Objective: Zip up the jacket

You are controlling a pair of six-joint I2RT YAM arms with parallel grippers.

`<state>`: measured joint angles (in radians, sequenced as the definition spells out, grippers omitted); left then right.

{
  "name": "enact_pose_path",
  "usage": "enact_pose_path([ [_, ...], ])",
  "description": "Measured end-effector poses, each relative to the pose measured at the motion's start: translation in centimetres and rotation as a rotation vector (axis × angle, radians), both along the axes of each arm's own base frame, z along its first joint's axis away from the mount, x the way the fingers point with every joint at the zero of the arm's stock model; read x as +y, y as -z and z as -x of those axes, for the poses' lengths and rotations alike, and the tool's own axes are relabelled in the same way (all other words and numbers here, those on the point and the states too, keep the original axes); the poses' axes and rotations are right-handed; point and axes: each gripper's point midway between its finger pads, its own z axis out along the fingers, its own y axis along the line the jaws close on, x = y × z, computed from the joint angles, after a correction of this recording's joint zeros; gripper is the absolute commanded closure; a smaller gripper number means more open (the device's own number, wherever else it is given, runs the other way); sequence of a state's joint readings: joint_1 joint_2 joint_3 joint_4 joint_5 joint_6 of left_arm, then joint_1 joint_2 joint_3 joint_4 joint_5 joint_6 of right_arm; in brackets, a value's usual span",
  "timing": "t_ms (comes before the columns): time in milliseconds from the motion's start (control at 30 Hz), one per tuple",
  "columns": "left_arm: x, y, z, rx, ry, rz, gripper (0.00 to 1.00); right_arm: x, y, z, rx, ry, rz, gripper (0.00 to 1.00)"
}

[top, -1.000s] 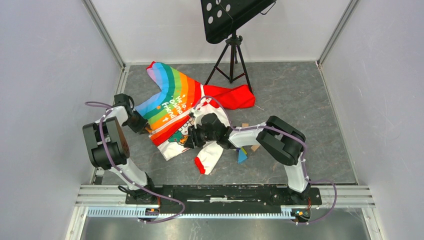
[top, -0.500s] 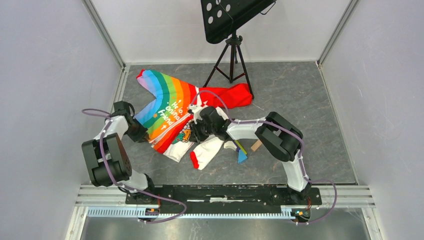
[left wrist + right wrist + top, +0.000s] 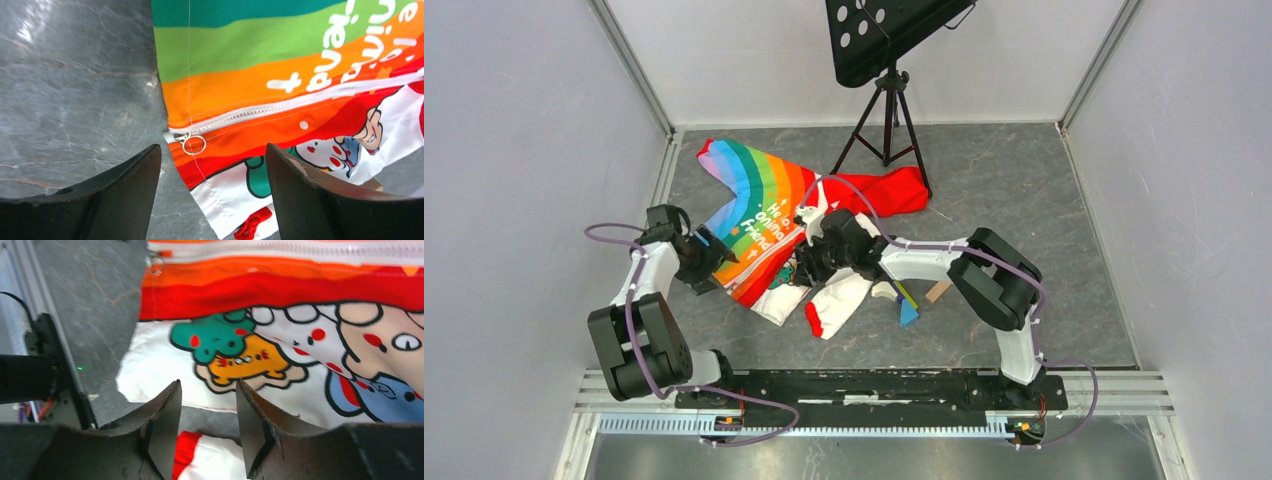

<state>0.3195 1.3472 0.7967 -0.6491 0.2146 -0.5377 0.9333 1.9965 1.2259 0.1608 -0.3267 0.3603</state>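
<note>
Above the jacket, the left hand gapes wide and the right hand stands narrowly parted.

Smooth cloth jacket w/ metal zip ring; semi-gloss table

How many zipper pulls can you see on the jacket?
1. The zipper pull, a small ring, sits at the edge of the jacket, at the end of the white zipper, just ahead of the open left gripper. Folds might hide another.
</note>
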Motion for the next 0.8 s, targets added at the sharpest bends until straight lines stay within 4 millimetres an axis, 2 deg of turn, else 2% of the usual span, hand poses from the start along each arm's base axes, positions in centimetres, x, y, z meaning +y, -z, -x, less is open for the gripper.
enact_pose_path([
  [133, -0.8, 0.1, 0.5, 0.004, 0.005, 0.037, 0.12, 1.3, -2.4, 0.9, -0.052, -0.018, -0.049, 0.24],
  [200, -0.6, -0.1, 0.4, 0.004, 0.005, 0.025, 0.10, 2.2, -2.8, 1.6, -0.111, -0.033, -0.049, 0.19],
  [267, 0.0, -0.6, 0.2, -0.010, -0.002, -0.009, 0.10, 3.0, -2.9, 2.3, -0.183, -0.054, -0.026, 0.19],
  [333, 0.5, -1.4, 0.0, -0.036, -0.011, -0.041, 0.14, 4.6, -3.2, 2.9, -0.255, -0.084, -0.004, 0.18],
  [467, 0.9, -2.5, -0.8, -0.080, -0.014, -0.061, 0.16, 9.2, -4.2, 2.4, -0.416, -0.100, 0.040, 0.17],
  [533, 0.8, -2.2, -0.8, -0.071, -0.013, -0.056, 0.16, 10.5, -4.2, 2.5, -0.485, -0.104, 0.066, 0.17],
  [800, 1.2, -1.0, -0.6, -0.024, -0.023, -0.055, 0.17, 10.9, -0.8, 3.6, -0.606, -0.125, 0.185, 0.19],
])
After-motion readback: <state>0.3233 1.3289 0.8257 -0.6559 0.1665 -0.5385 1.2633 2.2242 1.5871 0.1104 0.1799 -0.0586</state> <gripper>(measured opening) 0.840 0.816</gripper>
